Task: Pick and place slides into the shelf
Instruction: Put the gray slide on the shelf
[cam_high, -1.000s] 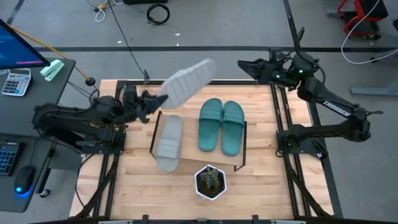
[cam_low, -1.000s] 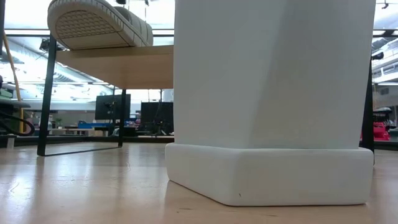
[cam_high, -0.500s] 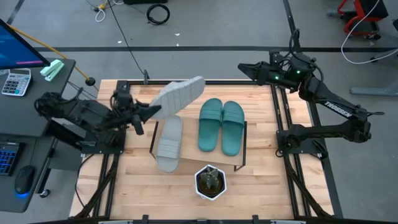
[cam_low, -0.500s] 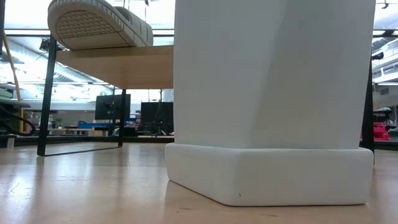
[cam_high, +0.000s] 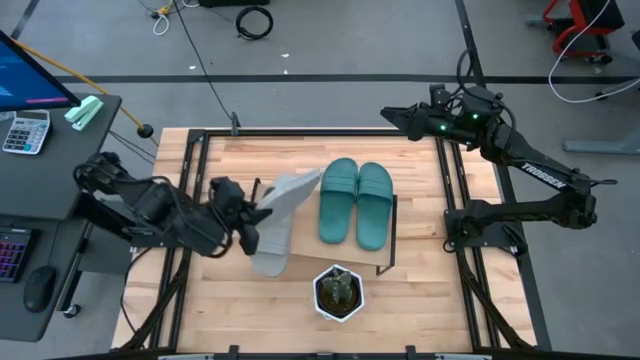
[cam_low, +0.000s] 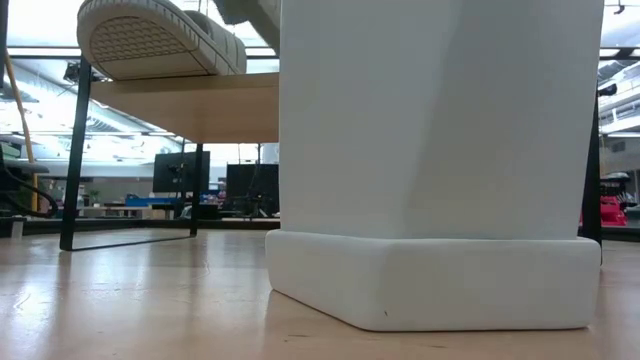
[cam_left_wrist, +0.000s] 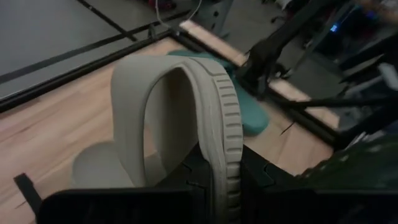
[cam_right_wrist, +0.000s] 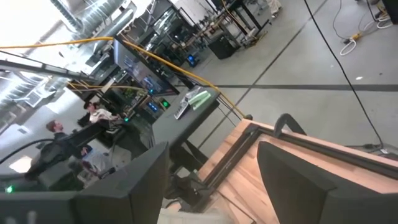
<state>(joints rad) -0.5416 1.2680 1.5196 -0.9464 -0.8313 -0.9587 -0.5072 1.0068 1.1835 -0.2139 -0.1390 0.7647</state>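
Observation:
My left gripper (cam_high: 258, 213) is shut on a light grey slide (cam_high: 292, 190), turned on its side over the shelf (cam_high: 385, 262), a low wooden board on thin black legs. The other grey slide (cam_high: 271, 235) lies flat on the shelf's left part, toe hanging past its near edge (cam_low: 150, 40). The teal-green pair (cam_high: 357, 202) lies side by side on the right part. In the left wrist view the held slide's strap (cam_left_wrist: 143, 93) arches beside its ridged sole. My right gripper (cam_high: 393, 115) waits open above the table's far right corner. My left gripper pinches the grey slide's sole between its two fingers (cam_left_wrist: 258, 177), at one end of the ridged sole edge (cam_left_wrist: 219, 163). The fingers come from the table's left, roughly level. The slide stands on its side, pointing toward the teal pair. Whether it touches the shelf I cannot tell.
A white pot with a small green plant (cam_high: 338, 290) stands near the table's near edge, right in front of the shelf, and fills most of the low view (cam_low: 430, 150). A desk with a calculator (cam_high: 25, 130) stands left of the table. People show far off in the right wrist view.
My left gripper has carried the grey slide from high above the table's far left part down and toward the near edge, to the shelf beside the other grey slide. The slide has turned from sole-up onto its side. Its edge now shows at the top of the low view.

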